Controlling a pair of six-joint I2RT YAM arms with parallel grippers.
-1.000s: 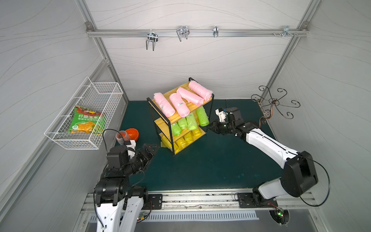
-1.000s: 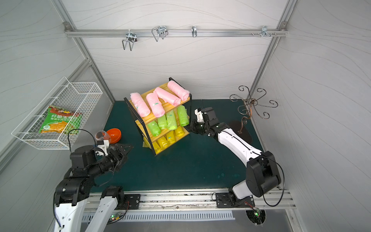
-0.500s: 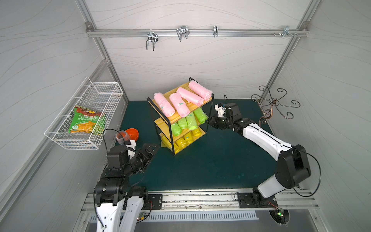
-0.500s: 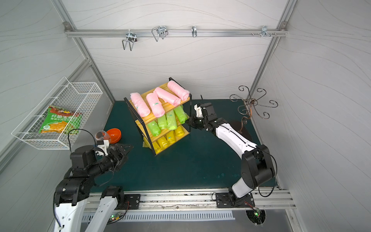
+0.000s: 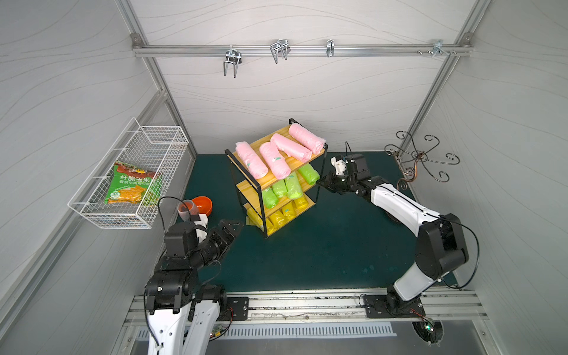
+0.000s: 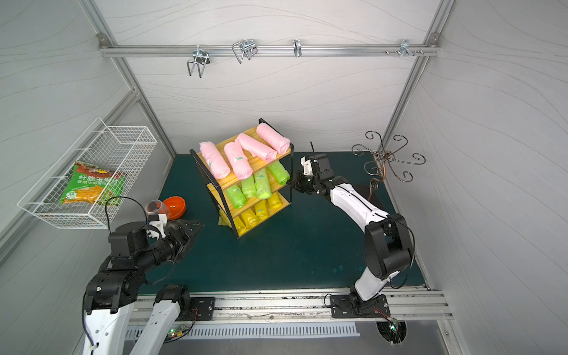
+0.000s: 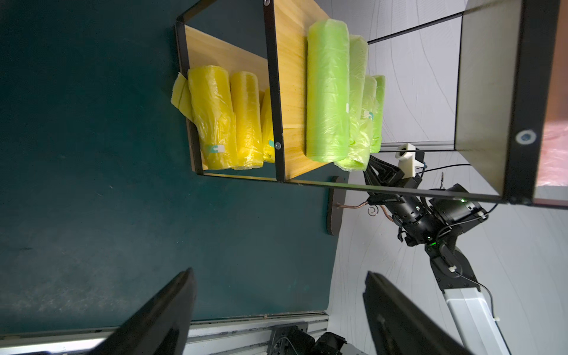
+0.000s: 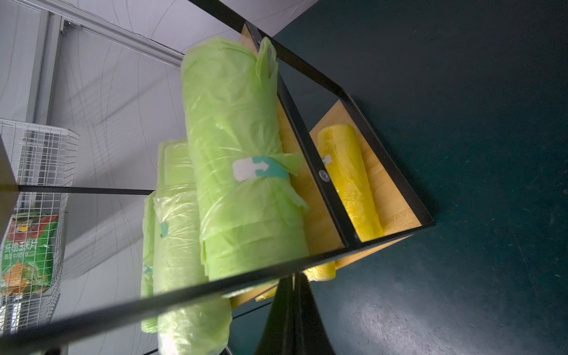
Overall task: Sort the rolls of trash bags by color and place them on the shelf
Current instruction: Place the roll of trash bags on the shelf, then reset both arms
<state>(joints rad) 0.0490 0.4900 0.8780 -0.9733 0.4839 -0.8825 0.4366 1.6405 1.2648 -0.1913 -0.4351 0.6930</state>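
Nearest the base, the left gripper (image 5: 235, 226) hovers over the dark mat (image 5: 307, 261), its fingers spread wide and holding nothing, well apart from the shelf (image 5: 246, 193). In both top views we find no roll lying on the mat.

Farther in, the shelf stands with every tier filled. Four yellow rolls (image 5: 284, 213) lie on the bottom board, four green rolls (image 5: 287, 186) on the middle board and four pink rolls (image 5: 276, 156) on the top board, so each color has its own tier.

Beside the middle tier, the right gripper (image 5: 319, 183) has its fingers pressed together and empty. It points at the end of the outermost green roll; we cannot tell whether it touches.

We judge the sorting complete, with only tidying left. The green rolls lie crowded, one end jutting past the board's edge, and a loose flap (image 7: 179, 98) of one yellow roll hangs off the bottom tier.
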